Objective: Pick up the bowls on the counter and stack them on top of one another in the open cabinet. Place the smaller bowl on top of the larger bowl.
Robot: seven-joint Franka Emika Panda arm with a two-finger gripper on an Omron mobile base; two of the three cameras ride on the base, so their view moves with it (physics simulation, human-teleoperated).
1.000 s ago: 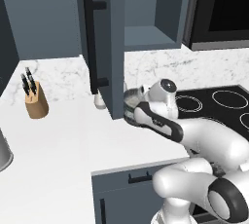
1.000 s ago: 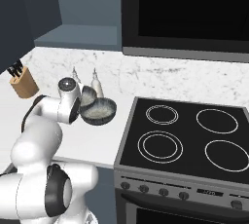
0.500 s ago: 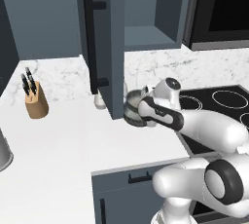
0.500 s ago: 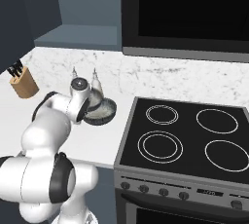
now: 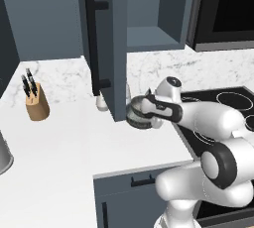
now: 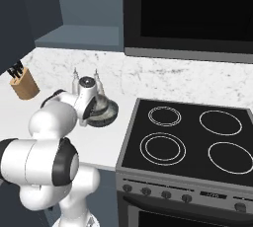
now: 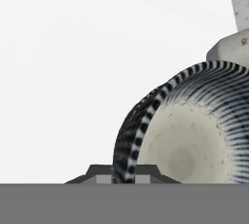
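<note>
A dark grey bowl (image 5: pixel 137 116) with a pale speckled inside hangs tilted just above the white counter (image 5: pixel 64 157), beside the stovetop. My gripper (image 5: pixel 145 108) is shut on its rim. In the hand view the striped rim of the bowl (image 7: pixel 194 135) runs down between my gripper's (image 7: pixel 124 173) two tips. From the right the bowl (image 6: pixel 105 113) sits just right of the gripper (image 6: pixel 94 108). I cannot tell from its size which of the two bowls this is; the other one is partly in view. The cabinet (image 5: pixel 154 38) stands open above, its shelf bare where it shows.
The open cabinet door (image 5: pixel 106 28) with its black bar handle hangs just left of the bowl. A white shaker (image 5: pixel 101 104) stands behind it, and two shakers (image 6: pixel 75 77) line the wall. A knife block (image 5: pixel 37 104) is far left, the black stovetop (image 6: pixel 188 142) to the right.
The hand has shifted a little to the right with the bowl in its grip, and the arm's elbow has risen. The gripper stays shut.
</note>
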